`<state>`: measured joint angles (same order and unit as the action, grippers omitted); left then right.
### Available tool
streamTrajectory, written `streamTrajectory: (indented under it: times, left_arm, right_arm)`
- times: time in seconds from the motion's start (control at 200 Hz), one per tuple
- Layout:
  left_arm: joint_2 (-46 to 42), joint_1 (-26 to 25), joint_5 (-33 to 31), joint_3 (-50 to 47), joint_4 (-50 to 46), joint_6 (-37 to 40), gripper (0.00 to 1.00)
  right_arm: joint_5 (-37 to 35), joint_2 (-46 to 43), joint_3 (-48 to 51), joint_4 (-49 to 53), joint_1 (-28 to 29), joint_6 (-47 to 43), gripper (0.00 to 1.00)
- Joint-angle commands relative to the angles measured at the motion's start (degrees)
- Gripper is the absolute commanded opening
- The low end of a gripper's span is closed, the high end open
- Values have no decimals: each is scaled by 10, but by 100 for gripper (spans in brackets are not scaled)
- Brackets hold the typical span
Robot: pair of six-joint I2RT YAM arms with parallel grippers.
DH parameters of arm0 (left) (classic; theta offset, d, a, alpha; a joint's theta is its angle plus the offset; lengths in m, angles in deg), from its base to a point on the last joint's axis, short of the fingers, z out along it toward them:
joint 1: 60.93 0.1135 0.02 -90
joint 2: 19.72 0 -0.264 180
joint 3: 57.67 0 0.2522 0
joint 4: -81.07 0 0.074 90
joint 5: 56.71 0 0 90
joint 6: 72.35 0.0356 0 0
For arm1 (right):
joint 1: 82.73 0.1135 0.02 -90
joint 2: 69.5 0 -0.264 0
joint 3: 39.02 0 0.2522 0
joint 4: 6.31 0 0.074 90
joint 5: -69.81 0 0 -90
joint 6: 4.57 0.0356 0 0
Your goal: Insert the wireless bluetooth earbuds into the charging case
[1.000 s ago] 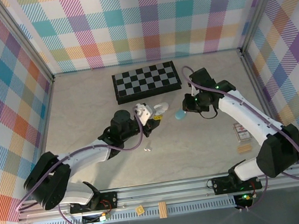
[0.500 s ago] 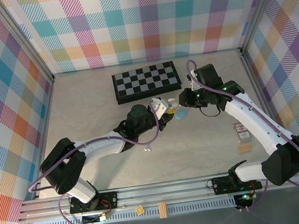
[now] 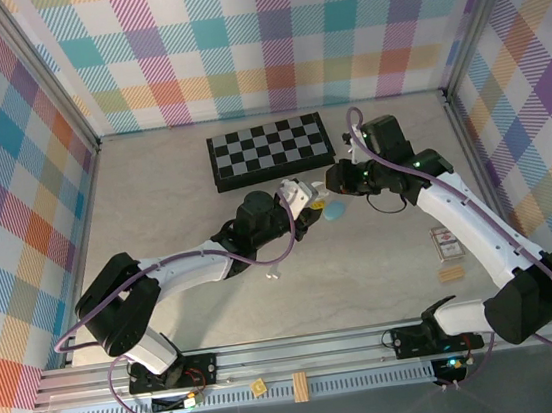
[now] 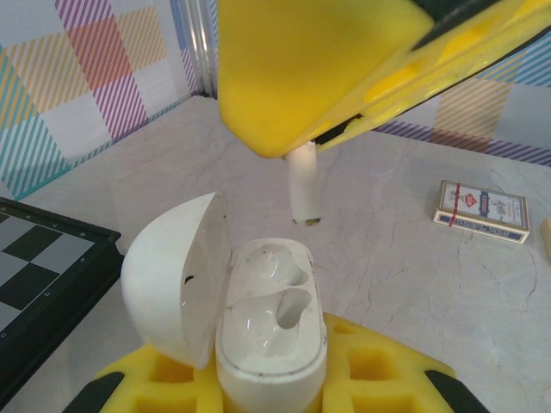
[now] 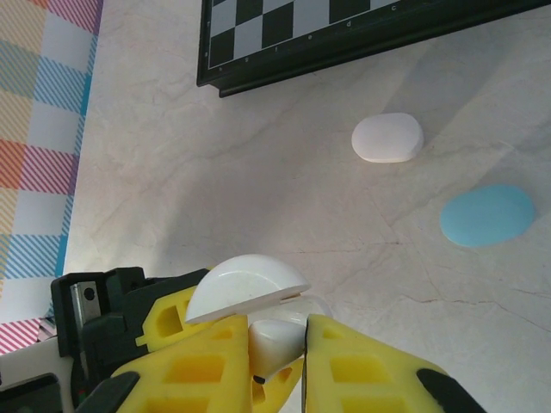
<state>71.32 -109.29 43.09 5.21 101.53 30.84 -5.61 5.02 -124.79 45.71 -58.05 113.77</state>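
My left gripper [image 4: 271, 383] is shut on the base of a white charging case [image 4: 271, 331]. The case stands upright with its lid [image 4: 175, 277] swung open to the left and both sockets empty. My right gripper [image 5: 278, 361] is shut on a white earbud [image 5: 277, 334] and hangs just above the open case, apart from it. The earbud's stem [image 4: 303, 188] points down over the far end of the case. In the top view the two grippers meet right of centre, left gripper [image 3: 294, 208] and right gripper [image 3: 333, 180]. Another tiny earbud [image 3: 273, 274] lies on the table.
A chessboard [image 3: 269, 150] lies at the back. On the table under the grippers sit a closed white case [image 5: 387, 138] and a light blue case [image 5: 487, 214]. A deck of cards [image 3: 444, 238] and a small wooden block [image 3: 451, 273] lie at the right.
The left arm has carried the open case to the right, toward the right gripper. The right gripper has shifted slightly left and back, ending over the case. In the last half second almost nothing moved.
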Motion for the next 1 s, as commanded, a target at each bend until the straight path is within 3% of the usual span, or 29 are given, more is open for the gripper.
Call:
streamTrajectory:
  times: [0.0,0.995]
  left_arm:
    - [-6,-9,14,13,6,-8,12]
    - [-22,-10,25,12,31,-46,12]
  right_arm:
    - [19,2,4,-21,-2,11,18]
    - [28,14,36,-47,-3,-2,18]
